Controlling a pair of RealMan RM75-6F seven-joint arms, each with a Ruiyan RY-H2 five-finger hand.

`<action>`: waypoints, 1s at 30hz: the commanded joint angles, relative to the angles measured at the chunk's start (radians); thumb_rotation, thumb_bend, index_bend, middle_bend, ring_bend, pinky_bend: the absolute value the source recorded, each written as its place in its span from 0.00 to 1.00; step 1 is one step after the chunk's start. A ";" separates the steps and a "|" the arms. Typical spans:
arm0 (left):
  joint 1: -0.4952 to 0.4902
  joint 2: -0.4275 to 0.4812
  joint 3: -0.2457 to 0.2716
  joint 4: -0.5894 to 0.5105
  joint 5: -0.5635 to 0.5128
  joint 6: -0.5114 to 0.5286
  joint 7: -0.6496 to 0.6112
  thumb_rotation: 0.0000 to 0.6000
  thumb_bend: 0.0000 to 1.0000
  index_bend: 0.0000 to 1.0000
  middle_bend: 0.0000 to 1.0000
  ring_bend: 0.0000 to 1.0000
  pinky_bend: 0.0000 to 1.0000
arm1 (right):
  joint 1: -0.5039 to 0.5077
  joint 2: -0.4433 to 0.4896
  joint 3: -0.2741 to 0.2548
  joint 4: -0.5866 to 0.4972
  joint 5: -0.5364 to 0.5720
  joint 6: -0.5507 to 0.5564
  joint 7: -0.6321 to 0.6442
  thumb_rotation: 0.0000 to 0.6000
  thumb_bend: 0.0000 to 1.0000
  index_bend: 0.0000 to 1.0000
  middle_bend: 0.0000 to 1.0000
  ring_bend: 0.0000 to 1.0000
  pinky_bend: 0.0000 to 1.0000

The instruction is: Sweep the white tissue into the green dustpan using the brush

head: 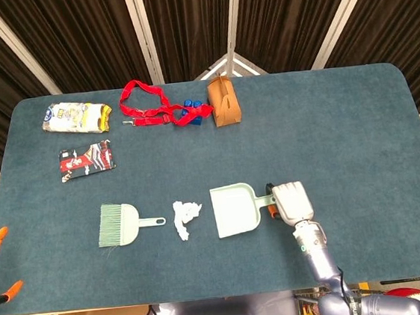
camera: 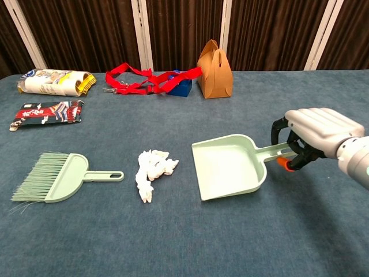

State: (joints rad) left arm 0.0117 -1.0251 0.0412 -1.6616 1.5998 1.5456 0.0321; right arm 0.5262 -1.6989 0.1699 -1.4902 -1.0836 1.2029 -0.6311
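- green dustpan (camera: 230, 167) has nothing in it, right hand (camera: 316, 137) fingers curled round its handle
- white tissue (camera: 153, 170) is crumpled, lying between dustpan and brush (camera: 63, 176)

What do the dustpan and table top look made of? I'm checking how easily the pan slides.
Dustpan: pale green, smooth, moulded in one piece, so probably plastic. Table top: dull blue-green with a fine nap, likely felt or short carpet, so probably some drag.
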 commanded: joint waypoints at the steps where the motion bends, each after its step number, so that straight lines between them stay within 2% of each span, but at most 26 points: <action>1: -0.008 0.007 0.002 -0.016 0.003 -0.015 0.015 1.00 0.00 0.00 0.00 0.00 0.00 | -0.008 0.022 -0.002 -0.019 0.004 0.008 -0.007 1.00 0.51 0.64 0.88 0.88 0.88; 6: -0.029 0.014 -0.005 -0.061 0.004 -0.038 0.077 1.00 0.01 0.00 0.00 0.00 0.03 | -0.018 0.055 -0.009 -0.045 0.004 0.018 -0.013 1.00 0.51 0.64 0.88 0.88 0.88; 10: -0.059 0.020 -0.026 -0.124 -0.016 -0.075 0.145 1.00 0.05 0.01 0.01 0.04 0.13 | -0.025 0.074 -0.012 -0.065 0.010 0.022 -0.018 1.00 0.51 0.63 0.88 0.88 0.88; 14: -0.101 0.003 -0.062 -0.153 -0.049 -0.114 0.237 1.00 0.11 0.14 0.17 0.21 0.25 | -0.029 0.088 -0.016 -0.082 0.013 0.028 -0.025 1.00 0.51 0.64 0.88 0.88 0.88; 19: -0.180 -0.053 -0.115 -0.160 -0.179 -0.233 0.385 1.00 0.14 0.25 0.37 0.40 0.42 | -0.029 0.078 -0.024 -0.102 0.016 0.041 -0.056 1.00 0.51 0.64 0.88 0.88 0.88; 20: -0.198 -0.067 -0.124 -0.157 -0.202 -0.255 0.409 1.00 0.16 0.26 0.43 0.45 0.46 | -0.030 0.077 -0.025 -0.104 0.019 0.043 -0.062 1.00 0.51 0.64 0.88 0.88 0.88; 25: -0.280 -0.158 -0.169 -0.131 -0.291 -0.326 0.513 1.00 0.20 0.30 0.59 0.62 0.61 | -0.028 0.074 -0.027 -0.106 0.029 0.049 -0.085 1.00 0.51 0.64 0.88 0.88 0.88; 30: -0.352 -0.247 -0.195 -0.116 -0.365 -0.368 0.625 1.00 0.22 0.38 0.75 0.78 0.76 | -0.018 0.059 -0.024 -0.084 0.034 0.047 -0.105 1.00 0.52 0.64 0.88 0.88 0.88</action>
State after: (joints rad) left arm -0.3065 -1.2334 -0.1370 -1.7882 1.2710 1.2022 0.6126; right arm 0.5002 -1.6307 0.1397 -1.5871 -1.0545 1.2602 -0.7345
